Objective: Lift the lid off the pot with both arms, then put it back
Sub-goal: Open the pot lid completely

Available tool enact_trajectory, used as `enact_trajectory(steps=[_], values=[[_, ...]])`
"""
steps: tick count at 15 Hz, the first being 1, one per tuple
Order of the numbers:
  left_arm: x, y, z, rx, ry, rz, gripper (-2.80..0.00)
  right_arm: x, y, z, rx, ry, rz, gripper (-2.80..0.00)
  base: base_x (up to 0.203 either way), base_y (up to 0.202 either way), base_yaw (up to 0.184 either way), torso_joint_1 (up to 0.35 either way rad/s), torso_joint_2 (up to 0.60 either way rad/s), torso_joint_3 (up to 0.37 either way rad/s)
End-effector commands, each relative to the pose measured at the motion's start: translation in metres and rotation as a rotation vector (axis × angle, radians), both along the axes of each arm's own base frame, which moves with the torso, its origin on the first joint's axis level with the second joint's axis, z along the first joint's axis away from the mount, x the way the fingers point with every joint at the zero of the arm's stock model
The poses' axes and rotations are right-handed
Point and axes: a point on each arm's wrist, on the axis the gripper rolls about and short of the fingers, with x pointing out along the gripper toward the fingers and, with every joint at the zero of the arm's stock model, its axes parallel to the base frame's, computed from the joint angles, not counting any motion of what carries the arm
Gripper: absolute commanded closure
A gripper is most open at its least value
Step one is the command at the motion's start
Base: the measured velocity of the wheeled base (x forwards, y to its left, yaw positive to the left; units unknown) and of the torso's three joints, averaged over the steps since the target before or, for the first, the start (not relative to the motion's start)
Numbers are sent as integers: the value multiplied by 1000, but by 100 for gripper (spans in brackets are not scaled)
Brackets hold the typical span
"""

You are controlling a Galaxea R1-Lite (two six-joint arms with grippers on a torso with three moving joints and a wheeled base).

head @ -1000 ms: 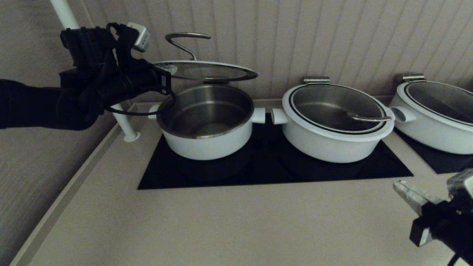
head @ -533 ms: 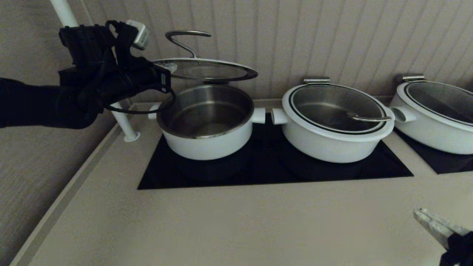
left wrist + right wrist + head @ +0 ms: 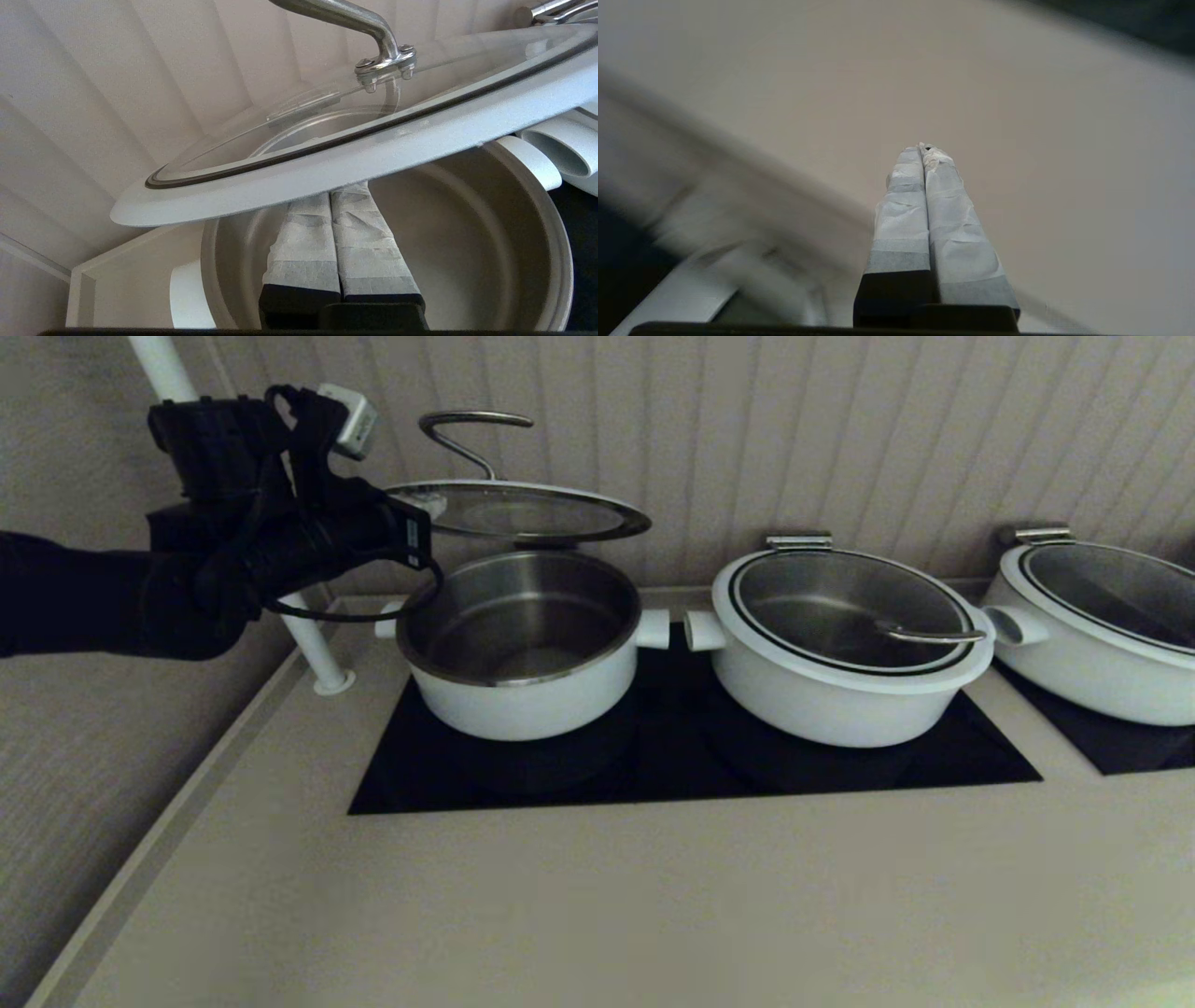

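Observation:
The lid (image 3: 518, 511), glass with a white rim and an arched steel handle, is tilted open above the pot, its back edge low at the pot's back and its front edge raised. My left gripper (image 3: 425, 509) is at the lid's left edge. In the left wrist view its taped fingers (image 3: 303, 233) are pressed together and reach under the lid's white rim (image 3: 327, 163), which lies on top of them, over the pot's steel inside (image 3: 467, 242). My right gripper (image 3: 923, 148) is out of the head view. Its wrist view shows it shut and empty over the beige counter.
A wider white pot (image 3: 845, 644) with its lid on stands right beside the pot on the black cooktop (image 3: 691, 775). Another wide pot (image 3: 1102, 625) is at far right. A white pole (image 3: 313, 644) stands behind my left arm. A ribbed wall runs close behind.
My right gripper has dropped away to the lower right and left the head view. My left gripper and the lid have risen slightly.

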Motion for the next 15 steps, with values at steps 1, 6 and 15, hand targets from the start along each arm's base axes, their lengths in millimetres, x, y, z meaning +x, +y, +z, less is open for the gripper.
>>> enact_trajectory(steps=[1,6,15], values=[[0,0,1,0,-6,0,0,-9,-3,-7,76,2,28,0,0,0,0,0,0,0],[3,0,3,-1,-15,0,0,-10,-4,-10,68,27,2,0,0,0,0,0,0,0],[2,1,4,-3,-16,2,0,-10,-4,-10,69,29,1,0,0,0,0,0,0,0]])
